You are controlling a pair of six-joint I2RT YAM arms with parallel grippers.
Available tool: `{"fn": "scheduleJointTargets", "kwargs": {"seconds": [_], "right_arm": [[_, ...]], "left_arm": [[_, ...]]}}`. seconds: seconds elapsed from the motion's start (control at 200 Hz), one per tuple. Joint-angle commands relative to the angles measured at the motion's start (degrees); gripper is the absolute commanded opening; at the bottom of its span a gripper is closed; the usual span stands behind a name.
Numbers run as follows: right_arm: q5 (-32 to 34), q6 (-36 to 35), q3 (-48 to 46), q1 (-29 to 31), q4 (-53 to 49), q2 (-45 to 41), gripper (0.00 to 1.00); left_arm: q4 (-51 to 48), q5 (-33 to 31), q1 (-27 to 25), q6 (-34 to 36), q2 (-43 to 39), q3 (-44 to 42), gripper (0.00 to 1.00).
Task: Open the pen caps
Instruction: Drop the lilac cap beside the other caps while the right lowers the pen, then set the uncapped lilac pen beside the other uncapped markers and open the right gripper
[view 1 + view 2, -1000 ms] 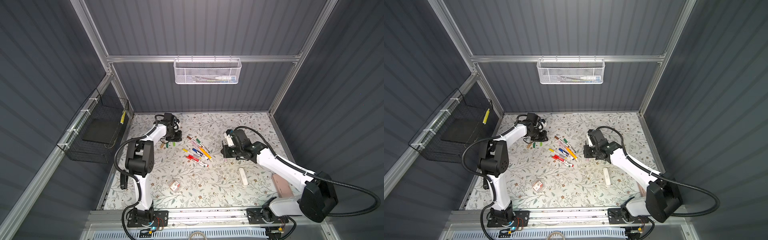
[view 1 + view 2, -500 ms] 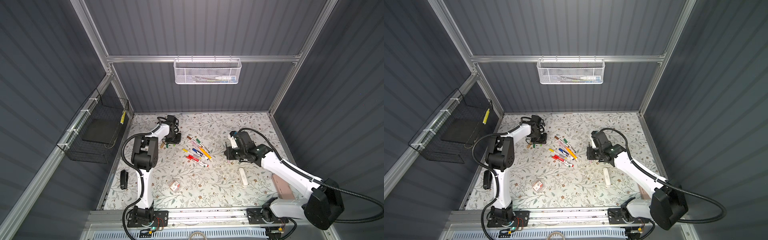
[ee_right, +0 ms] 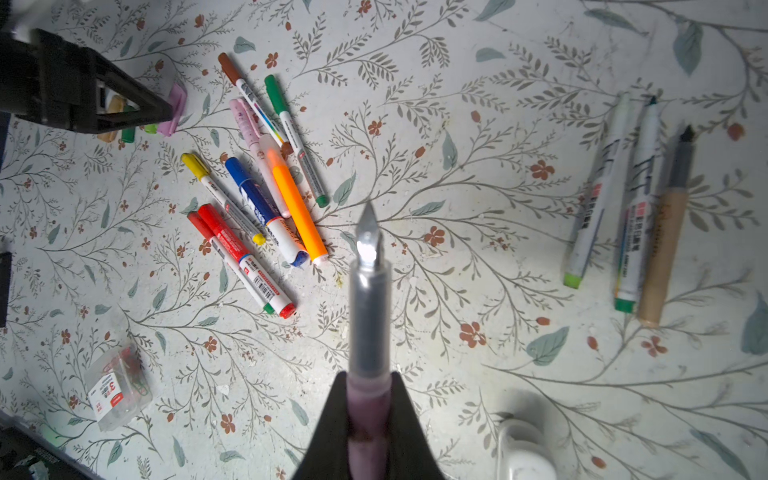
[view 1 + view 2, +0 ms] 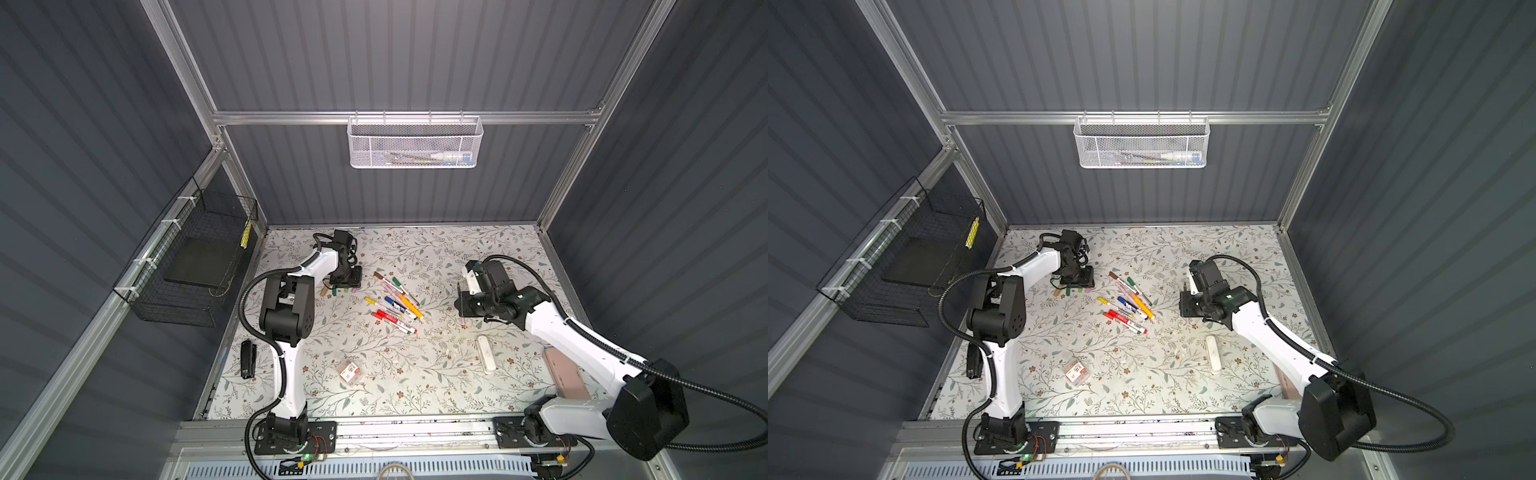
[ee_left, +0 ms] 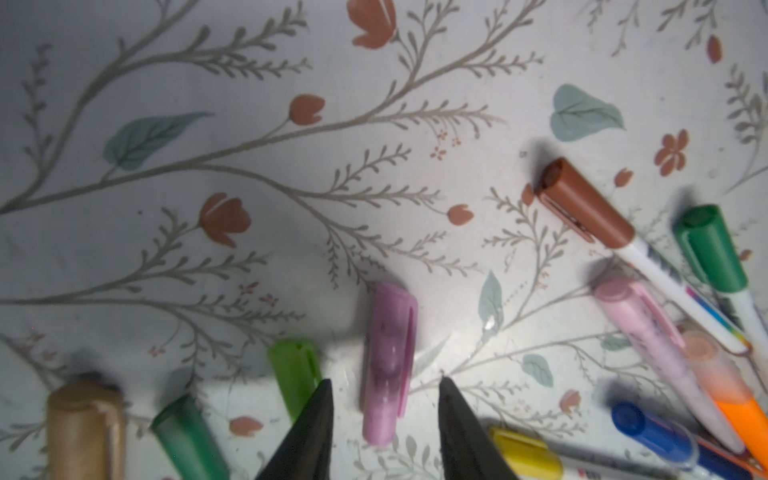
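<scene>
My left gripper (image 5: 384, 380) stands open low over the table at the back left. A pink-purple pen cap (image 5: 388, 361) lies between its fingers (image 5: 316, 432), touching neither. Loose beside it lie a light green cap (image 5: 295, 374), a dark green cap (image 5: 189, 436) and a tan cap (image 5: 85, 428). In both top views this gripper (image 4: 343, 282) (image 4: 1077, 282) is just behind those caps (image 4: 328, 292). My right gripper (image 3: 368, 376) (image 4: 461, 307) is shut on an uncapped purple pen (image 3: 370, 299), nib pointing out. Several capped pens (image 3: 257, 187) (image 4: 392, 305) lie mid-table.
Three uncapped pens (image 3: 631, 208) lie side by side in the right wrist view. A white oblong case (image 4: 486, 354), a paper-clip box (image 4: 350, 371), a black stapler (image 4: 248, 359) and a pink flat object (image 4: 567, 374) lie nearer the front. Wire baskets hang on the back and left walls.
My left gripper has opened and the pink-purple cap now lies free on the table. The right arm has drawn back to the right with the pen.
</scene>
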Motion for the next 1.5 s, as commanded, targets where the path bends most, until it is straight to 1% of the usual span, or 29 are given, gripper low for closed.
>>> {"fn": "scheduleJointTargets", "kwargs": {"seconds": [0.0,0.03,0.055,0.09,0.11,0.115,0.12,0.14,0.2,0.24,0.36,0.505,0.615,0.695,0.71,0.745,0.806,0.931,1.006,1.141,1.351,1.496], "right_arm": [[-0.1,-2.1,2.2,-2.4,-2.1,2.2,0.00],[-0.3,-2.4,2.5,-3.4,-1.9,3.1,0.00],[-0.5,-2.6,2.9,-4.1,-1.7,3.9,0.00],[-0.8,-2.7,3.4,-5.2,-1.2,5.3,0.00],[-0.9,-2.7,3.8,-5.8,-1.0,6.2,0.00],[-0.9,-2.7,3.9,-5.9,-0.9,6.6,0.00],[-0.9,-2.7,4.0,-6.0,-0.9,6.8,0.00],[-1.1,-2.8,4.4,-6.7,-0.7,7.7,0.00],[-1.9,-3.0,5.4,-8.3,0.1,10.5,0.00],[-2.2,-3.1,5.7,-9.2,1.3,12.3,0.00],[-2.6,-3.6,8.1,-11.6,2.8,18.7,0.00],[-1.2,-5.1,12.2,-13.4,2.1,26.1,0.00],[1.0,-5.7,15.5,-13.8,0.2,30.6,0.00],[1.5,-6.1,17.2,-13.8,-0.4,32.9,0.00],[1.6,-6.3,17.3,-13.8,-0.4,33.2,0.00],[2.0,-6.5,17.9,-13.8,-0.7,33.9,0.00],[3.1,-6.8,18.8,-13.8,-1.3,35.3,0.00],[5.5,-7.0,19.7,-13.9,-2.2,37.1,0.01],[4.8,-7.0,20.5,-14.2,-2.7,37.9,0.02],[6.9,-6.5,20.8,-14.2,-3.8,37.9,0.04],[6.4,-6.5,21.8,-14.2,-5.4,39.3,0.10],[6.6,-6.9,22.0,-14.2,-5.9,38.5,0.14]], "left_arm": [[0.0,1.6,-0.7,0.6,-8.1,-2.0,0.51],[0.5,2.2,-0.7,0.9,-9.8,-3.1,0.57],[1.0,2.8,-0.7,1.2,-11.4,-4.0,0.64],[1.7,3.8,-0.7,1.7,-13.5,-5.4,0.78],[2.0,4.3,-0.7,2.0,-14.8,-6.3,0.89],[2.2,4.5,-0.7,2.1,-15.2,-6.5,0.94],[2.3,4.6,-0.7,2.2,-15.5,-6.7,0.97],[2.9,5.1,-0.7,2.6,-17.0,-7.8,1.00],[4.8,5.9,-0.7,4.1,-21.7,-11.2,1.00],[6.3,6.4,-0.7,5.1,-24.9,-15.6,1.00],[10.4,8.6,-0.2,8.7,-33.8,-23.5,1.00],[14.0,10.2,1.7,10.2,-39.6,-28.6,1.00],[14.7,10.6,3.8,9.8,-39.7,-28.9,1.00],[15.8,12.4,6.8,7.8,-40.0,-29.2,1.00],[16.1,14.4,7.4,7.2,-40.2,-29.4,1.00],[17.0,16.1,8.9,6.0,-40.4,-29.9,1.00],[18.2,16.9,10.7,5.1,-40.6,-30.8,1.00],[18.6,15.4,11.2,5.8,-40.8,-31.3,1.00],[18.7,16.3,11.6,5.7,-40.9,-31.3,1.00],[18.3,16.9,12.7,5.0,-41.2,-30.8,1.00],[18.9,17.5,14.8,4.0,-41.9,-31.4,1.00],[18.8,17.6,15.4,4.4,-42.3,-31.3,1.00]]}}
